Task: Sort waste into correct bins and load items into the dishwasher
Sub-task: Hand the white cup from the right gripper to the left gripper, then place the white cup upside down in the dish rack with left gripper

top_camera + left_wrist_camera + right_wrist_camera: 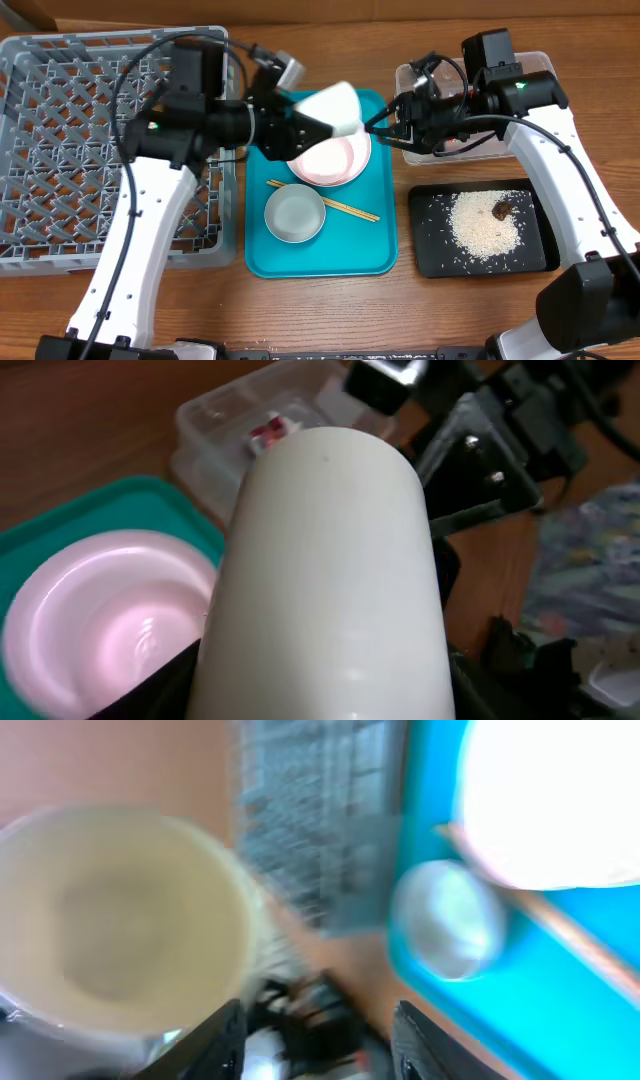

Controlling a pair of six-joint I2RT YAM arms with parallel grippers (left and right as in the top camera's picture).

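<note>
In the overhead view, the rice (485,228) and the brown scrap (500,209) lie in the black tray (430,252), so that part of the sorting looks done to me. The clear tub (540,62) is mostly hidden by your right arm. The loading seems only at its beginning. The grey rack (60,130) shows no dish in it, while the pink bowl (330,160), the whitish bowl (295,213) and the chopsticks (325,203) lie on the teal tray (370,250). Your left gripper (315,122) grips the white cup (338,105) in the air over the far end of this tray, and your right gripper (383,122) points at the cup from just beside it. The left wrist view adds what the overhead hides: the red wrapper (268,430) lies inside the tub, so I judge the waste sorted. The cup fills this picture, with a dark finger at each lower side. The right wrist view is blurred, but it shows the right fingers (222,1040) about half open with nothing between them, and the open mouth of the cup turned toward them.
</note>
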